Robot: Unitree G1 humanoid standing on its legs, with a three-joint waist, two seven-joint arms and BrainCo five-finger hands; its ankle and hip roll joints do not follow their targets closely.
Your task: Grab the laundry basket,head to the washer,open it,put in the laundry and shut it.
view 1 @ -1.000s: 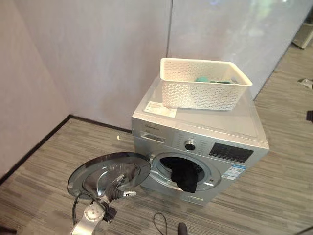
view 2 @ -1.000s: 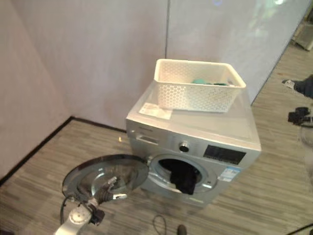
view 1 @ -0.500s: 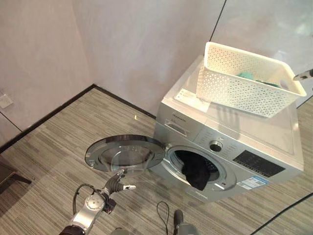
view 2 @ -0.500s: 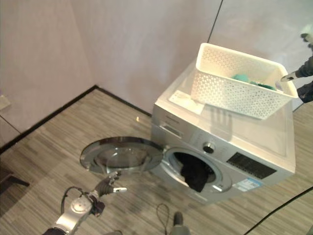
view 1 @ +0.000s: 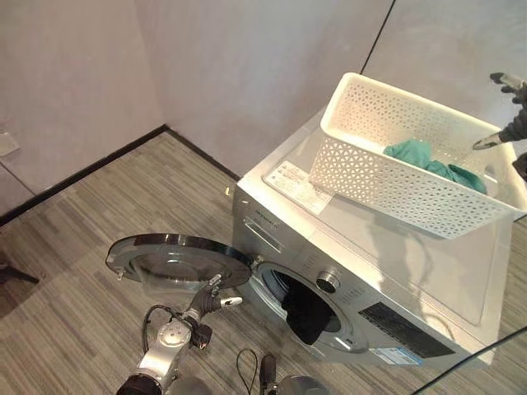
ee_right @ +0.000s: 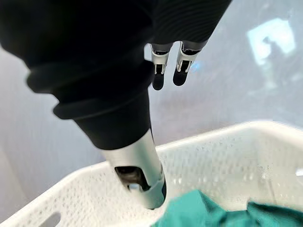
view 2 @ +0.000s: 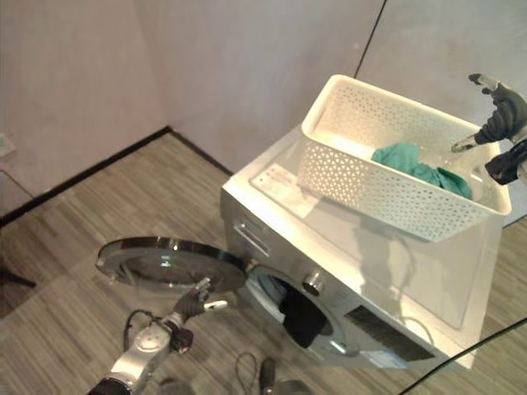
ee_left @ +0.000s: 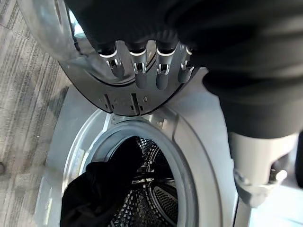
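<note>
Reaching over the laundry basket (view 2: 387,169) with spread fingers, right hand (view 2: 498,111) may tip it off the washer (view 1: 370,271); left hand (view 1: 206,303), fingers relaxed, hangs beside the open door (view 1: 177,259) and could bump it.

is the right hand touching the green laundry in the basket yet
Apart. The right wrist view shows the right hand open above the green laundry, with the white basket wall visible between them.

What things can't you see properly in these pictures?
- Drum inside the washer: in the eye views a black garment hangs over the opening and hides it.
- Laundry basket: the green cloth covers part of its bottom, so anything under it is hidden.
- Right hand: cut off by the right eye view's edge.
- Left hand, near the open door: too small to tell if it touches.
</note>
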